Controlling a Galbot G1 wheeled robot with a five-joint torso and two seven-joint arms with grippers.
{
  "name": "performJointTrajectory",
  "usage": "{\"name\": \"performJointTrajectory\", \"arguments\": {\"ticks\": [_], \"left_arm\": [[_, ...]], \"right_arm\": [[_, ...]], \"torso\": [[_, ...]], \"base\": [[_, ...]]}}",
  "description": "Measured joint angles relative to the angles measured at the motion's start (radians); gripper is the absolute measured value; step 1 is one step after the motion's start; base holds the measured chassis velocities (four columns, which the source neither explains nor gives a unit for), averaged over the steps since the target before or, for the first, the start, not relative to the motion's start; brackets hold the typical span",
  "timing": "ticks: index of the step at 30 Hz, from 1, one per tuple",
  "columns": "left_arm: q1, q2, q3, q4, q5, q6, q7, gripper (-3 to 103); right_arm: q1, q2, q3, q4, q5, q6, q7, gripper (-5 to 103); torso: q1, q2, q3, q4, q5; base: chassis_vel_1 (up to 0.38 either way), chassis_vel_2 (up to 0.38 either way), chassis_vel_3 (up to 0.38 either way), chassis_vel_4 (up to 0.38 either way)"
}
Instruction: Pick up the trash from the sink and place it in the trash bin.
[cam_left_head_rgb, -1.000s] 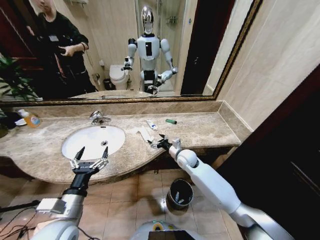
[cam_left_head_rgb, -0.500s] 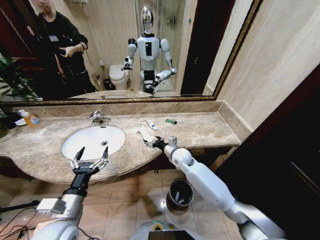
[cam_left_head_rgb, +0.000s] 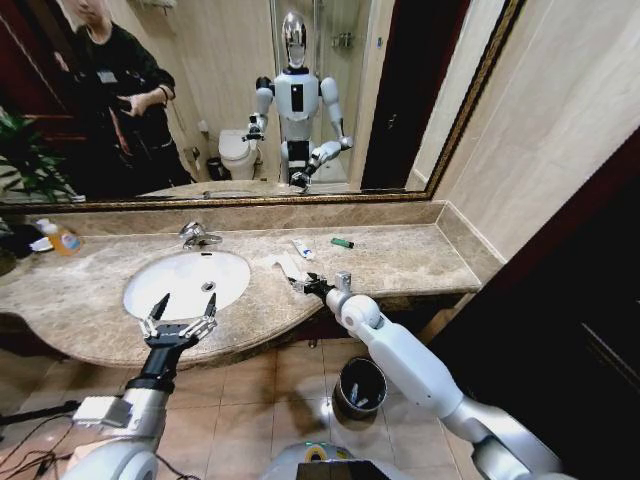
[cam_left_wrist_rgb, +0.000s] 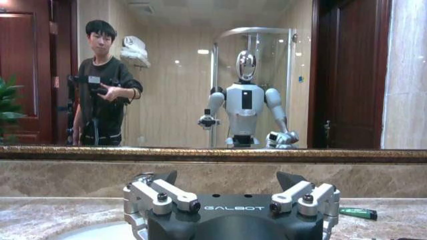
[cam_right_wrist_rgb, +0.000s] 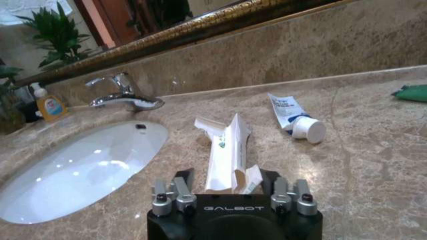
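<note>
Beige marble counter (cam_left_head_rgb: 420, 262) — white sink (cam_left_head_rgb: 187, 281); gilt-framed mirror (cam_left_head_rgb: 250, 100), perhaps.

A bathroom, likely in a hotel or upscale home: a white oval sink (cam_left_head_rgb: 187, 281) with a chrome tap (cam_left_head_rgb: 197, 235) sits in a beige marble counter (cam_left_head_rgb: 400, 262) beneath a wide gold-framed mirror (cam_left_head_rgb: 240, 100), which reflects a toilet (cam_left_head_rgb: 238, 153) and glass shower enclosure (cam_left_wrist_rgb: 257, 85); brown floor tiles (cam_left_head_rgb: 270, 400) lie below.
</note>
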Motion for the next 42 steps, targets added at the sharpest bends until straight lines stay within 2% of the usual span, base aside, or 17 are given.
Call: {"name": "performJointTrajectory", "arguments": {"ticks": [2,3,5,6,8,9,11,14,16,17,32,36,42], "left_arm": [[0.0,0.0,0.0,0.0,0.0,0.0,0.0,100],[0.0,0.0,0.0,0.0,0.0,0.0,0.0,100],[0.0,0.0,0.0,0.0,0.0,0.0,0.0,100],[0.0,0.0,0.0,0.0,0.0,0.0,0.0,100],[0.0,0.0,0.0,0.0,0.0,0.0,0.0,100],[0.0,0.0,0.0,0.0,0.0,0.0,0.0,100],[0.0,0.0,0.0,0.0,0.0,0.0,0.0,100],[0.0,0.0,0.0,0.0,0.0,0.0,0.0,100],[0.0,0.0,0.0,0.0,0.0,0.0,0.0,100],[0.0,0.0,0.0,0.0,0.0,0.0,0.0,100],[0.0,0.0,0.0,0.0,0.0,0.0,0.0,100],[0.0,0.0,0.0,0.0,0.0,0.0,0.0,100],[0.0,0.0,0.0,0.0,0.0,0.0,0.0,100]], "right_arm": [[0.002,0.004,-0.001,-0.008,-0.011,0.004,-0.004,51],[0.002,0.004,-0.001,-0.008,-0.011,0.004,-0.004,51],[0.002,0.004,-0.001,-0.01,-0.016,0.006,-0.006,41],[0.002,0.004,-0.001,-0.01,-0.016,0.006,-0.006,41],[0.002,0.002,-0.001,-0.01,-0.02,0.01,-0.009,30],[0.002,0.002,-0.001,-0.01,-0.02,0.01,-0.009,30],[-0.001,-0.001,0.0,-0.009,-0.023,0.013,-0.014,19],[-0.003,-0.003,0.001,-0.008,-0.026,0.015,-0.017,14],[-0.008,-0.006,0.002,-0.005,-0.028,0.016,-0.019,3],[-0.009,-0.006,0.003,-0.004,-0.029,0.016,-0.019,2],[-0.026,-0.027,0.019,0.071,-0.025,0.018,-0.01,0],[-0.032,-0.052,0.048,0.128,-0.016,0.016,-0.001,0],[-0.106,-0.148,0.137,0.295,-0.007,-0.006,0.01,0]], "torso": [[0.0,0.0,0.0,0.0,0.0],[0.0,0.0,0.0,0.0,0.0],[0.0,0.0,0.0,0.0,0.0001],[0.0,0.0,0.0,0.0,0.0001],[0.0,0.0,0.0,0.0,0.0],[0.0,0.0,0.0,0.0,0.0],[0.0,0.0,0.0,0.0,0.0001],[0.0,0.0,0.0,0.0,0.0001],[0.0,0.0,0.0,0.0,0.0001],[0.0,0.0,0.0,0.0,0.0001],[0.0,0.0,0.0,0.0,0.0001],[0.0,0.0,0.0,0.0001,0.0002],[0.0,0.0,0.0,0.0002,0.0003]], "base": [[0.0,0.0,0.0,0.0],[0.0,0.0,0.0,0.0],[0.0,0.0,0.0,0.0],[0.0,0.0,0.0,0.0],[0.0,0.0,0.0,0.0],[0.0,0.0,0.0,0.0],[0.0,0.0,0.0,0.0],[0.0,0.0,0.0,0.0],[0.0,0.0,0.0,0.0],[0.0,0.0,0.0,0.0],[0.0,0.0,0.0,0.0],[0.0,0.0,0.0,0.0],[0.0,0.0,0.0,0.0]]}}
